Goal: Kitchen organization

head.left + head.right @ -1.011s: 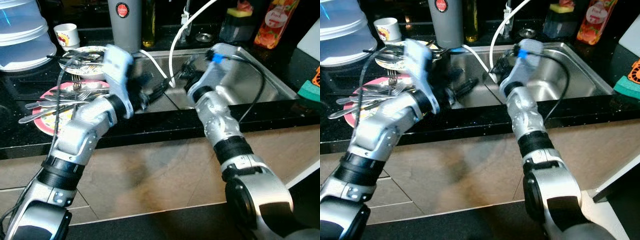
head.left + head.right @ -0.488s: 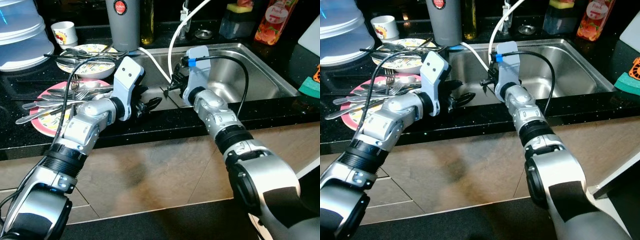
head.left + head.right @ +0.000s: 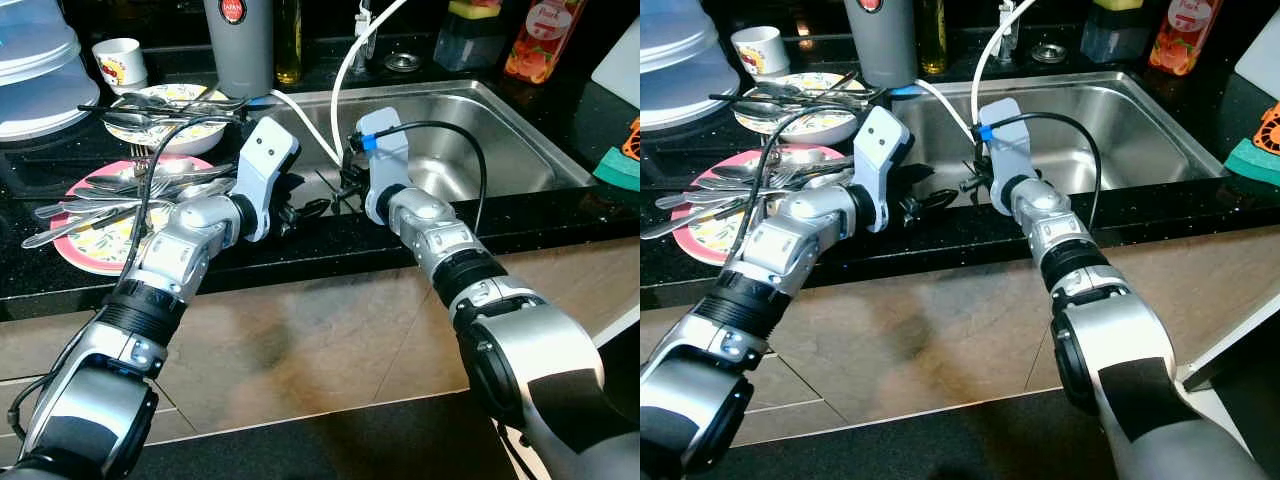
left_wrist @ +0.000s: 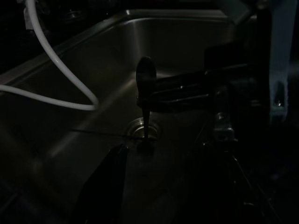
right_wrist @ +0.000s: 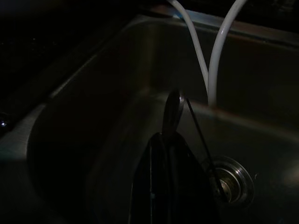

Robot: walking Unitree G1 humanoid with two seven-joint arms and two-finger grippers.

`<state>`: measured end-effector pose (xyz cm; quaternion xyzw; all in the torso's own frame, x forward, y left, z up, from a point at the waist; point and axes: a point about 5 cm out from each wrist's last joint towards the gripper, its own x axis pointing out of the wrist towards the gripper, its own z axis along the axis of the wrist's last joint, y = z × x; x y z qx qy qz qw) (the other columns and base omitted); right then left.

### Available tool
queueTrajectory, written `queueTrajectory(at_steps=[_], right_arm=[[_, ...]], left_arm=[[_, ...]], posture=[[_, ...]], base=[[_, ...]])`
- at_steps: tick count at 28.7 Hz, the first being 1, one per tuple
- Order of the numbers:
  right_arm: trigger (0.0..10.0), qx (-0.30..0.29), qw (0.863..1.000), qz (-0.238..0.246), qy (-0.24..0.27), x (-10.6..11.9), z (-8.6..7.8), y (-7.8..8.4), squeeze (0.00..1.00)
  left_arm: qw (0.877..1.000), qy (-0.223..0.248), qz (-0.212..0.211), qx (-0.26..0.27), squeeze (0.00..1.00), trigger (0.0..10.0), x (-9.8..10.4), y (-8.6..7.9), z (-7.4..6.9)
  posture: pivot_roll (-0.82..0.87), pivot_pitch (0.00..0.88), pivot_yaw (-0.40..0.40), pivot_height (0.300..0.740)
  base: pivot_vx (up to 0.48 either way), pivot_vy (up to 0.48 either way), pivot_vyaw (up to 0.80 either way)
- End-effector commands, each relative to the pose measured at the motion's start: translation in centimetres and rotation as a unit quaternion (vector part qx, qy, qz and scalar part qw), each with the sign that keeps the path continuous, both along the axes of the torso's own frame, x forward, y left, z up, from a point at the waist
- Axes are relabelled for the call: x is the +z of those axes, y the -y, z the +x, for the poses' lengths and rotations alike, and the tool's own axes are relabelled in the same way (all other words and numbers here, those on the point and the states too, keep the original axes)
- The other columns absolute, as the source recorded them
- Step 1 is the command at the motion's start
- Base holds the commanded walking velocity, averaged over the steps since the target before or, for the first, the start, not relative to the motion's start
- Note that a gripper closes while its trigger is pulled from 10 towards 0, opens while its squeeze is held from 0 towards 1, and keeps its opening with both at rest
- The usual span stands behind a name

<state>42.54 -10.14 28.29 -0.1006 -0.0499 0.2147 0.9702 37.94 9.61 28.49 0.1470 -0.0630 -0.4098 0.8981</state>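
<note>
Both arms drawn closer, right gripper (image 5: 170,140) clamping spoon (image 5: 172,109) over sink (image 3: 520,150) edge, left gripper (image 3: 305,210) parted.

Two plates (image 3: 95,245) (image 3: 165,135), one cup (image 3: 120,65), one sink (image 3: 500,130).

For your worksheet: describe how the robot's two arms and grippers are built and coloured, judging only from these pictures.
Both arms are silver metal segments joined by ribbed black collars. Each wrist carries a pale, flat camera housing; the right one bears a blue tag. A black cable loops from each housing. The left gripper and the right gripper have long black fingers.
</note>
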Motion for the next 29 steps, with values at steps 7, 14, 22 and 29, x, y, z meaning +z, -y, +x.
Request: queueTrajectory(at_steps=[7,14,22,29], right_arm=[[10.0,-0.008,1.0,-0.01,-0.001,0.4,0.1,-0.1,0.98],[10.0,-0.029,0.997,0.056,0.052,3.0,0.1,0.7,0.0],[10.0,-0.048,0.963,0.195,0.179,8.1,-0.9,2.3,0.0],[10.0,-0.047,0.937,0.27,0.216,7.1,-1.9,2.4,0.0]], left_arm=[[1.0,0.005,0.003,0.005,0.0,10.0,-0.2,-0.3,0.1],[0.994,0.082,-0.068,0.038,0.0,10.0,2.5,-0.8,0.3],[0.973,0.131,-0.178,0.057,0.0,10.0,6.0,-1.4,-0.8],[0.961,0.172,-0.183,0.116,0.0,10.0,5.4,-2.2,-2.6]], posture=[[-0.03,0.218,0.027,0.74],[-0.03,0.198,0.027,0.74],[-0.02,0.16,0.03,0.74],[-0.02,0.136,0.045,0.74]], base=[[0.0,0.0,0.0],[0.0,0.0,0.0],[0.0,0.0,0.0],[0.0,0.0,0.0]])
